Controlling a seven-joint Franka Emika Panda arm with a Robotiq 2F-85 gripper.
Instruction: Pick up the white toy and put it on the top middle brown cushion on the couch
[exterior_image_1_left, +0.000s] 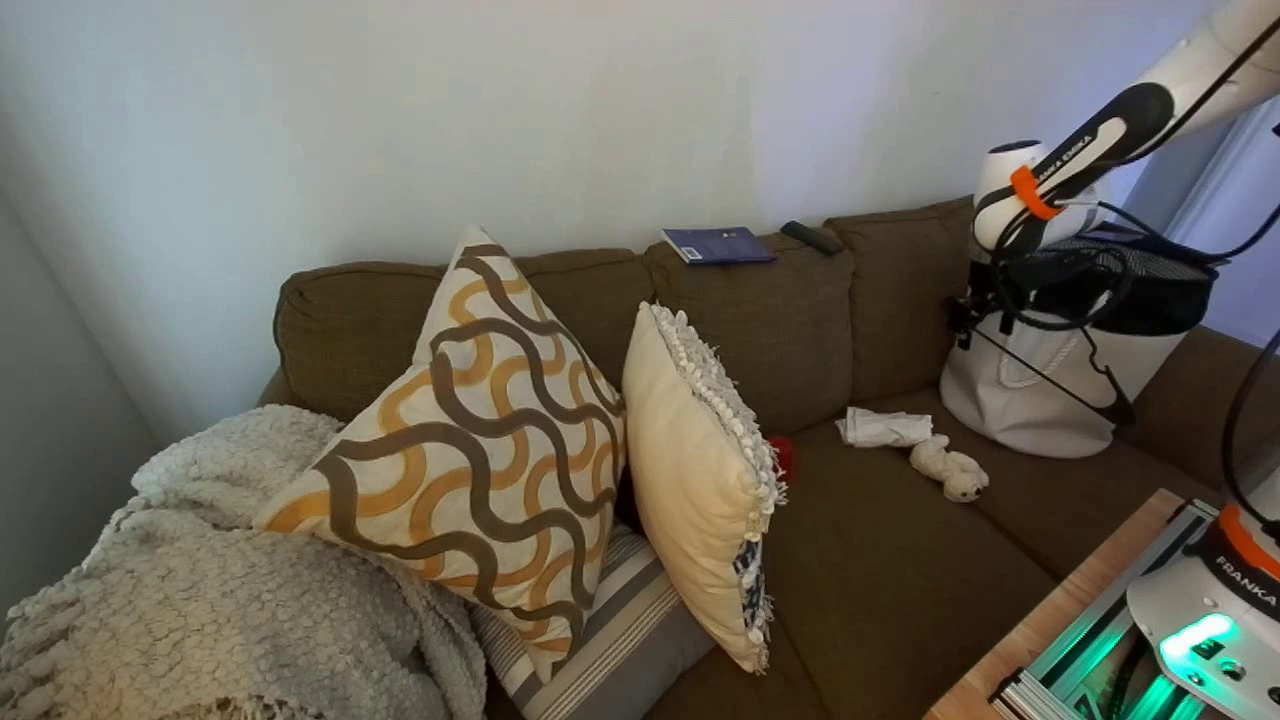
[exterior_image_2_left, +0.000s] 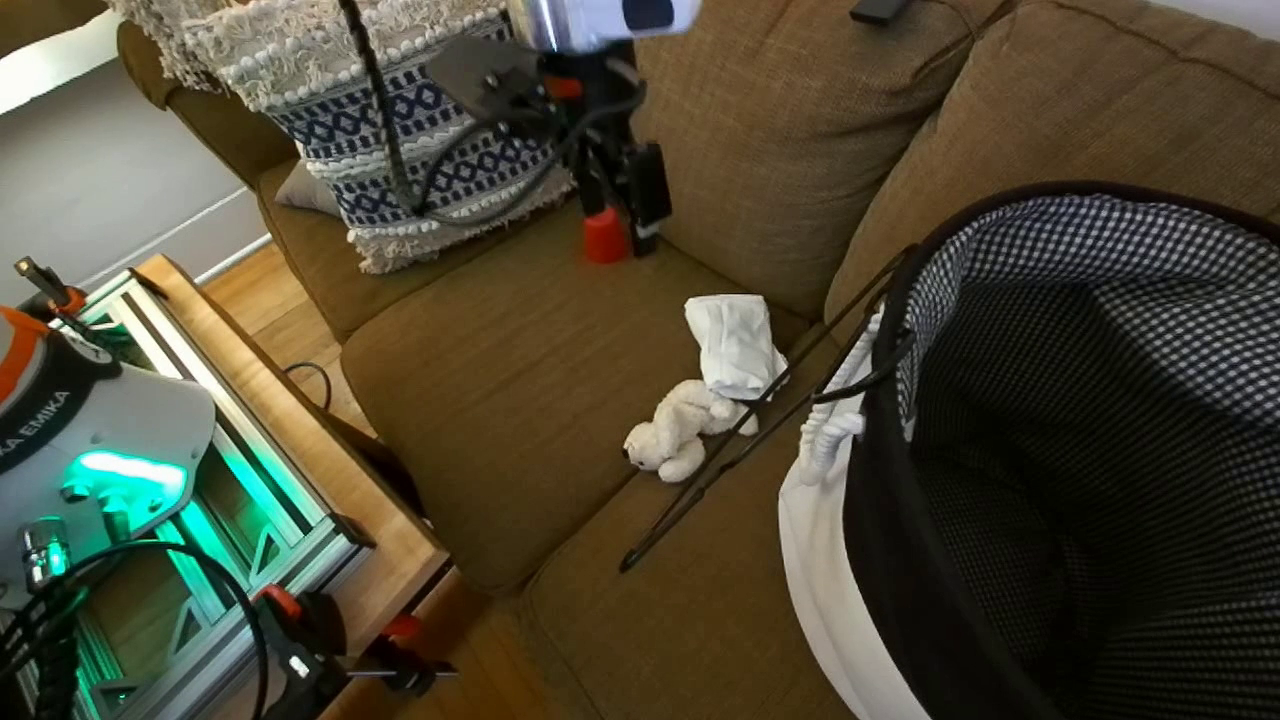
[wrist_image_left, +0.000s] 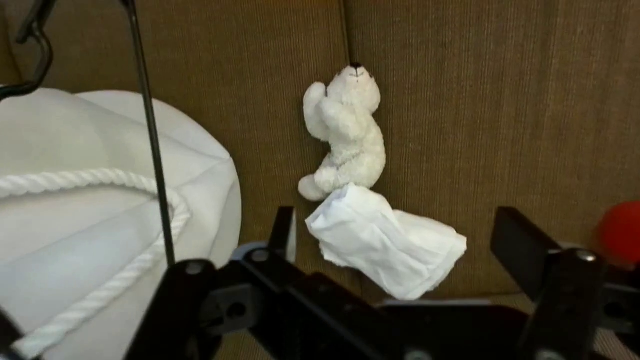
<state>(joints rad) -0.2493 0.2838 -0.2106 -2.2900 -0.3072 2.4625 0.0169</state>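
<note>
Exterior view: olive-brown couch (exterior_image_1_left: 880, 590) stood along a pale wall (exterior_image_1_left: 600, 120), back cushions (exterior_image_1_left: 350, 310) plain and of the same fabric. Franka arm (exterior_image_1_left: 1210, 80), white with an orange strap (exterior_image_1_left: 1030, 192), reached in above it. White fabric hamper (exterior_image_1_left: 990, 400), black-rimmed, stood on the seat (exterior_image_2_left: 480, 400); its checked lining (exterior_image_2_left: 1150, 420) showed in an exterior view. Grey fleecy throw (exterior_image_1_left: 200, 560) lay heaped at the opposite end. Top middle brown cushion (exterior_image_1_left: 780, 330) stood upright in the row of back cushions. Wavy-patterned throw pillow (exterior_image_1_left: 480, 430) leaned with one corner up; cream fringed throw pillow (exterior_image_1_left: 690, 470) stood on edge just beside it.

Wrist view: gripper (wrist_image_left: 397, 232) over the seat, its two black fingers (wrist_image_left: 522, 250) spread wide apart.

Purple book (exterior_image_1_left: 718, 246) lay flat along the top edge of the middle cushion. White folded cloth (wrist_image_left: 385, 240) lay on the seat, seen in the gap between the fingers. White toy bear (wrist_image_left: 357, 150) lay across the join of two seat cushions (wrist_image_left: 500, 125), near the hamper; rear end touching the cloth, black-nosed head pointing away from it. Black remote (exterior_image_1_left: 811, 238) rested just beside the book, on the same cushion top. Red object (exterior_image_2_left: 605, 238) sat near the fringed pillow; too blurred in the wrist view to name.
</note>
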